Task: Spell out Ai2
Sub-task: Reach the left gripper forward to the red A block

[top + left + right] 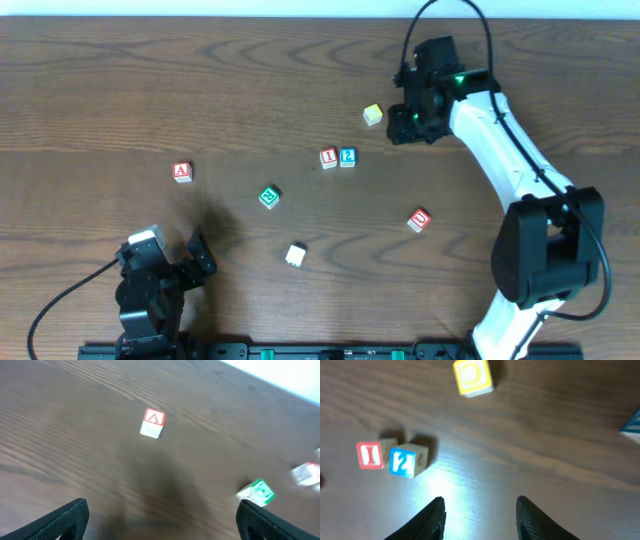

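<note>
Two close together: I block beside 2 block; A block well apart; left gripper, right gripper both agape, empty

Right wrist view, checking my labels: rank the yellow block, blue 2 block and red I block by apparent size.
1. yellow block
2. blue 2 block and red I block, tied: they look alike

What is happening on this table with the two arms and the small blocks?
The two arms are spelling Ai2 with letter blocks. The red I block and the blue 2 block sit side by side near the middle of the table. The red A block lies apart, on the left arm's side, not yet joined to them. The left gripper and the right gripper are both open and hold nothing.
</note>
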Robot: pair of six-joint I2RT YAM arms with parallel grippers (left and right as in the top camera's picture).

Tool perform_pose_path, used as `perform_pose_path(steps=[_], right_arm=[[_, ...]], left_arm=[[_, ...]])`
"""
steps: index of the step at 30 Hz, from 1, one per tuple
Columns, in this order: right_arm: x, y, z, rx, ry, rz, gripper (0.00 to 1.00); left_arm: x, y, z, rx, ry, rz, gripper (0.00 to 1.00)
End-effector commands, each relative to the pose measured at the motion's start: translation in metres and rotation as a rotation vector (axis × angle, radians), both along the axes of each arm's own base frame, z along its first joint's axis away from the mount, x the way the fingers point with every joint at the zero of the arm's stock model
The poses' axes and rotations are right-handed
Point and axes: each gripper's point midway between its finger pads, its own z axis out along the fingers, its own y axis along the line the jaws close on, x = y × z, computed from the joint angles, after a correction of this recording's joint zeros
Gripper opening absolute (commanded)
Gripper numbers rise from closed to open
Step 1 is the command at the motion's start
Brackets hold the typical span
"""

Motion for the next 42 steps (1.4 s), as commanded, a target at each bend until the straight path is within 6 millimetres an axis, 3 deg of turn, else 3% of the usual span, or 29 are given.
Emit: perform_pose_path(steps=[1, 5, 9, 13, 18, 23, 27, 33, 38, 42], right_arm=[[-0.002, 0.004, 0.007, 0.020, -0.004, 0.029, 0.46], [-0.010, 0.008, 0.006, 0.042, 0.030, 0.037, 0.45], [-0.014, 0.008, 0.005, 0.043, 0.047, 0.040, 0.45], [-0.018, 0.008, 0.005, 0.042, 0.062, 0.040, 0.46], [-0.016, 0.008, 0.005, 0.043, 0.055, 0.040, 0.49], [-0.010, 0.010, 0.007, 0.042, 0.020, 0.073, 0.49], [0.004, 0.013, 0.011, 0.054, -0.042, 0.074, 0.50], [0.022, 0.018, 0.018, 0.074, -0.120, 0.078, 0.55], [0.027, 0.017, 0.021, 0.104, -0.133, 0.072, 0.58], [0.029, 0.017, 0.022, 0.112, -0.142, 0.072, 0.58]], left_arm=[[0.002, -0.014, 0.000, -0.175, -0.013, -0.001, 0.95], [0.001, -0.034, 0.002, -0.251, -0.010, -0.094, 0.95], [0.001, -0.033, 0.003, -0.269, -0.015, -0.083, 0.95], [0.011, -0.032, 0.024, -0.238, -0.110, -0.101, 0.96], [0.018, -0.007, 0.047, -0.141, -0.167, 0.010, 0.96], [0.028, 0.014, 0.055, -0.029, -0.042, 0.087, 0.96], [0.053, 0.027, 0.065, 0.063, 0.083, 0.095, 0.96], [0.107, 0.037, 0.047, 0.102, 0.352, 0.069, 0.96], [0.133, 0.026, 0.025, 0.163, 0.620, -0.054, 0.96], [0.144, 0.026, 0.014, 0.235, 0.730, -0.089, 0.96]])
